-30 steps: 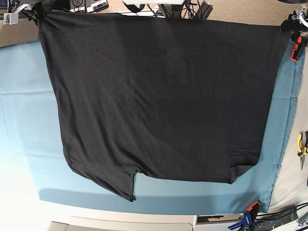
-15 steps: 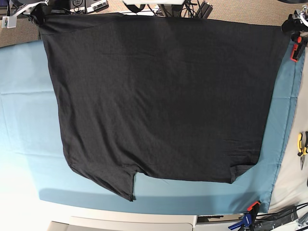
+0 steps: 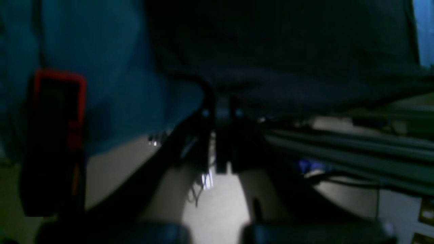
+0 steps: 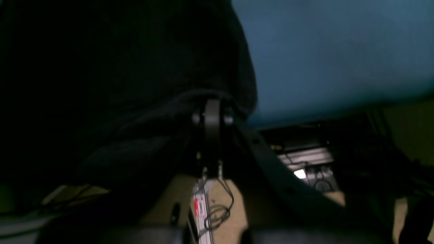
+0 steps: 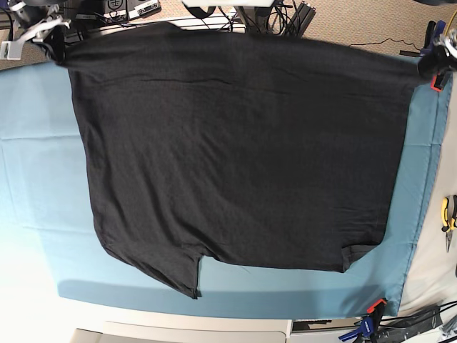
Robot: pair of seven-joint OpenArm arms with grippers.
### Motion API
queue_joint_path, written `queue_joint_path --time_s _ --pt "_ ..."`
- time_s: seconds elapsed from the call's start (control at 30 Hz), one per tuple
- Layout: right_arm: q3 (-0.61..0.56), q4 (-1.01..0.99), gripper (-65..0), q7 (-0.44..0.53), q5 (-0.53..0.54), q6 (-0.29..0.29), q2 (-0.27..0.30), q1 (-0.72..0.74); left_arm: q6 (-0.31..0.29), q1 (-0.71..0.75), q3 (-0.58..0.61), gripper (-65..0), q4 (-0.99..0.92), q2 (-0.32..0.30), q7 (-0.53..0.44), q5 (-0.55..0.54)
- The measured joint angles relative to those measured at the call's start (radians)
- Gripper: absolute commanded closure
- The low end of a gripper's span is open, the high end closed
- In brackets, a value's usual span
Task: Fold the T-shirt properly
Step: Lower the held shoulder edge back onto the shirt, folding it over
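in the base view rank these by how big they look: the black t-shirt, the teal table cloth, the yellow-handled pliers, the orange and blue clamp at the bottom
1. T-shirt, covers the most of the view.
2. teal table cloth, mostly hidden under the shirt, so its visible part looks smaller.
3. orange and blue clamp and yellow-handled pliers: both tiny, too alike to rank.

The left gripper (image 5: 431, 63) sits at the top right corner of the base view, its jaws pressed together on a corner of the T-shirt (image 5: 235, 150). The right gripper (image 5: 57, 44) sits at the top left corner, jaws likewise clamped on the opposite corner. The two arms are spread wide apart.
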Motion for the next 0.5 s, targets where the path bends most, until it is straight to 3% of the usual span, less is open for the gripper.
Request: queue_joint_path --time_s 0.13,0.5 --pt "0.000 0.000 0.0 0.001 -0.009 0.000 -0.002 0.054 0.000 -0.040 0.000 0.0 0.000 -0.006 -0.018 0.015" --pt "-0.019 -0.001 0.0 0.047 -0.161 0.001 -0.005 0.280 0.000 -0.122 0.000 0.0 0.000 -0.036 -0.073 0.087"
